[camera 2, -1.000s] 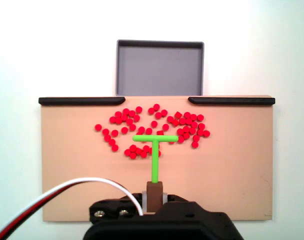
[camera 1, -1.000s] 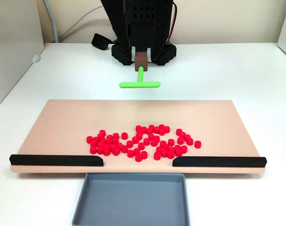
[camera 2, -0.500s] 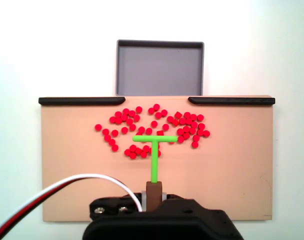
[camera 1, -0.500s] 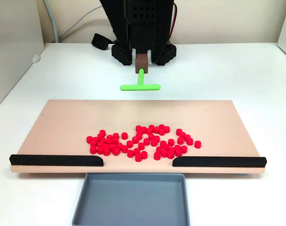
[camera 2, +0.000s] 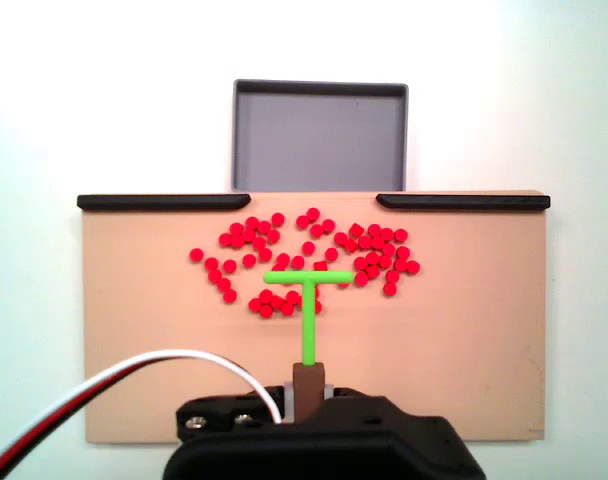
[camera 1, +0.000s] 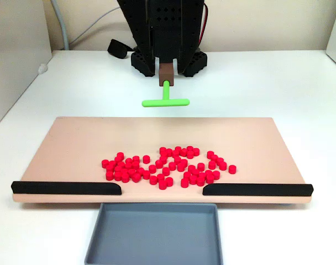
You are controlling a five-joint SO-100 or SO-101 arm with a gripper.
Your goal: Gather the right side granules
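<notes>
A: Where's the tool [camera 1: 166, 74]?
B: Clamped on the brown stub of the green T-pusher [camera 1: 165, 101], held w/ crossbar level above the board's [camera 1: 74, 143] far edge, prob. to sweep.
A: Granules [camera 1: 168, 165]?
B: Spread mid-board, near the black strips [camera 1: 66, 188]; the gap btwn them opens to the grey tray [camera 1: 154, 234].

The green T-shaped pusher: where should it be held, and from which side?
By the end of its stem, opposite the crossbar, from the arm's base side. The green T-shaped pusher already sits in a brown holder there, leaving the crossbar free toward the granules.
</notes>
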